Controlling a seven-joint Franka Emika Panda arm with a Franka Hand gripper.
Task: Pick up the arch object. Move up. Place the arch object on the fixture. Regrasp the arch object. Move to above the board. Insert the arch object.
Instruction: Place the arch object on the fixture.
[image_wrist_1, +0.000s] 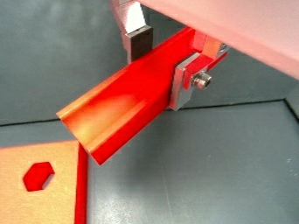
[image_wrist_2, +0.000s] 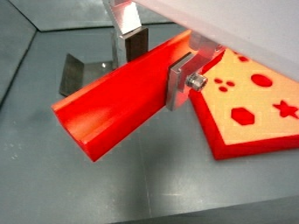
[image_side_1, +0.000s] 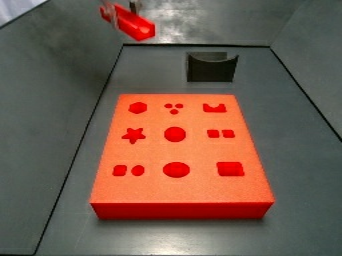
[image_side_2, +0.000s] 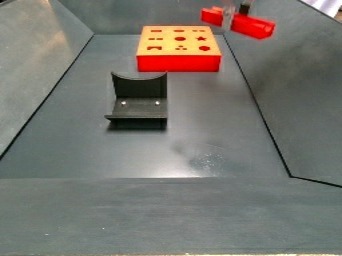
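The arch object (image_wrist_1: 117, 109) is a long red bar, and my gripper (image_wrist_1: 163, 59) is shut on it near its middle. A dark-padded finger (image_wrist_1: 139, 42) presses one side and a silver finger plate with a screw (image_wrist_1: 187, 80) presses the other. Both wrist views show this grasp, with the bar (image_wrist_2: 117, 105) sticking out well past the jaws. In both side views the bar (image_side_1: 131, 20) (image_side_2: 238, 22) hangs high in the air, off to one side of the board (image_side_1: 181, 195) (image_side_2: 181, 62). The dark fixture (image_side_1: 210, 66) (image_side_2: 138, 100) stands on the floor, apart from the bar.
Grey sloped walls (image_side_1: 54, 110) ring the dark floor (image_side_2: 187, 150). The fixture (image_wrist_2: 82, 74) and a part of the board with its holes (image_wrist_2: 251, 122) lie below the held bar. A board corner with a hexagon hole (image_wrist_1: 38, 175) shows in a wrist view.
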